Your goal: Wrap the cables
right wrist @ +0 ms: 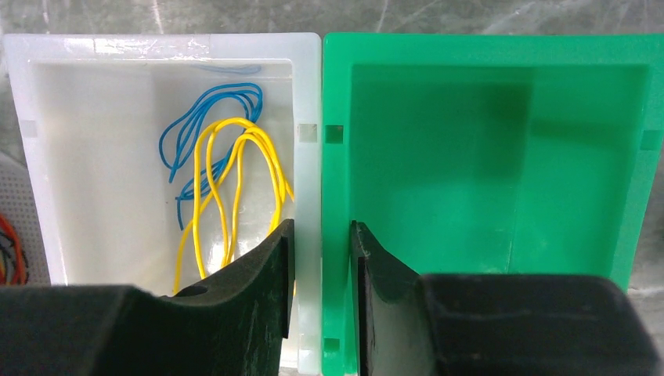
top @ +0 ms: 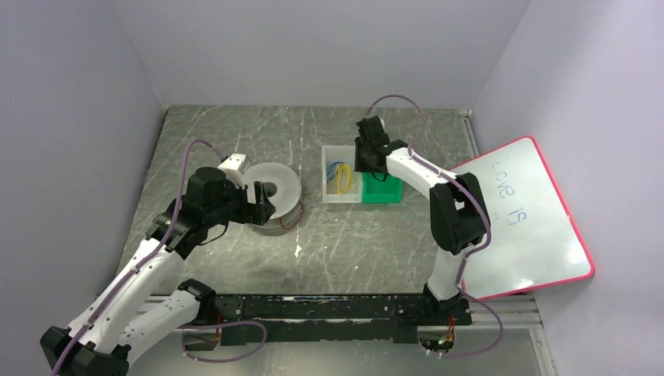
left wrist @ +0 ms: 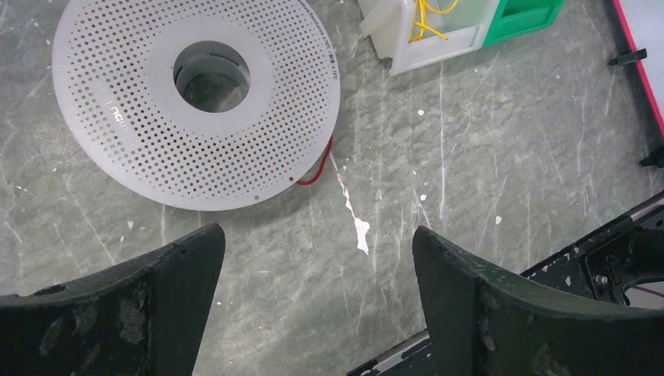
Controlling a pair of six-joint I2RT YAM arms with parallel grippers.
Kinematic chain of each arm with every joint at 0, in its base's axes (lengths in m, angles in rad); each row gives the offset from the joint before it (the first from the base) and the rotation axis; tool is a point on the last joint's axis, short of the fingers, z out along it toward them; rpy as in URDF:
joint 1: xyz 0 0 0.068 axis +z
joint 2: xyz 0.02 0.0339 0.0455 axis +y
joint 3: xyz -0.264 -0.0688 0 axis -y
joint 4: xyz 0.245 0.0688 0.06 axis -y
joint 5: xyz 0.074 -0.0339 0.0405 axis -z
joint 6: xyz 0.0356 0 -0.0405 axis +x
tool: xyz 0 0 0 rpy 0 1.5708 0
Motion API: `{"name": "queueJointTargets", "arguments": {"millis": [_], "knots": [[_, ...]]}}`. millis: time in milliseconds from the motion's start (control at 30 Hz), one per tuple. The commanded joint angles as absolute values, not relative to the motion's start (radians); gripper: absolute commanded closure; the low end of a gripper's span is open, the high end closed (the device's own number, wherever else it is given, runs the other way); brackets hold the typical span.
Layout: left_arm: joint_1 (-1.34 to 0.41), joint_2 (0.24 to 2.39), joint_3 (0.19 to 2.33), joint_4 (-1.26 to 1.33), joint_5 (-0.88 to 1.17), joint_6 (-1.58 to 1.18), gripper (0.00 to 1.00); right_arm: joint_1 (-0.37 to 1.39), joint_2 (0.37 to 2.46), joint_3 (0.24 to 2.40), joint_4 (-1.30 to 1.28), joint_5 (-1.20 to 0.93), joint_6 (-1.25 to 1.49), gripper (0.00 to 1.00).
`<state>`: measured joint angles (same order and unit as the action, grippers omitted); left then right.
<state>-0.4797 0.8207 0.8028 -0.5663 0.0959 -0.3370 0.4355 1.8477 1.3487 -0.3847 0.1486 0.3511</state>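
Observation:
A looped yellow cable [right wrist: 235, 180] lies in the white bin [right wrist: 94, 117], also seen from above [top: 342, 178] and in the left wrist view [left wrist: 423, 19]. A red cable [left wrist: 317, 168] sticks out from under the perforated grey spool [left wrist: 258, 102]; it shows from above [top: 291, 220] and at the edge of the right wrist view [right wrist: 9, 251]. My left gripper [left wrist: 313, 258] is open and empty above bare table just near of the spool [top: 278, 188]. My right gripper [right wrist: 321, 235] straddles the touching walls of the white and green bins, its jaws closed against them.
A small blue wire coil [right wrist: 207, 117] lies in the white bin beside the yellow cable. The green bin [right wrist: 485, 157] holds nothing visible. A pink-rimmed whiteboard [top: 525, 219] leans at the right. A black rail [top: 329, 309] runs along the near edge.

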Motion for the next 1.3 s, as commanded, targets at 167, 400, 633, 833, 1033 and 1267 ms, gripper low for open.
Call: {"name": "queueJointTargets", "arguments": {"millis": [167,400,633,833,1033,1267], "knots": [[-0.484,0.851,0.810,-0.552,0.074,-0.341,0.07,0.431,1.851,1.332,-0.329,0.200,0.376,0.76],[-0.485,0.856,0.810,-0.551,0.073,-0.339,0.07,0.433,1.822,1.330,-0.350,0.206,0.385,0.53],[-0.484,0.860,0.811,-0.554,0.068,-0.337,0.07,0.439,1.731,1.351,-0.406,0.190,0.388,0.44],[-0.485,0.864,0.810,-0.555,0.068,-0.334,0.07,0.478,1.667,1.377,-0.482,0.154,0.402,0.43],[-0.484,0.872,0.809,-0.549,0.074,-0.336,0.07,0.570,1.607,1.346,-0.504,0.099,0.436,0.43],[-0.485,0.958,0.857,-0.589,-0.027,-0.407,0.07,0.677,1.539,1.309,-0.474,0.024,0.475,0.44]]}}
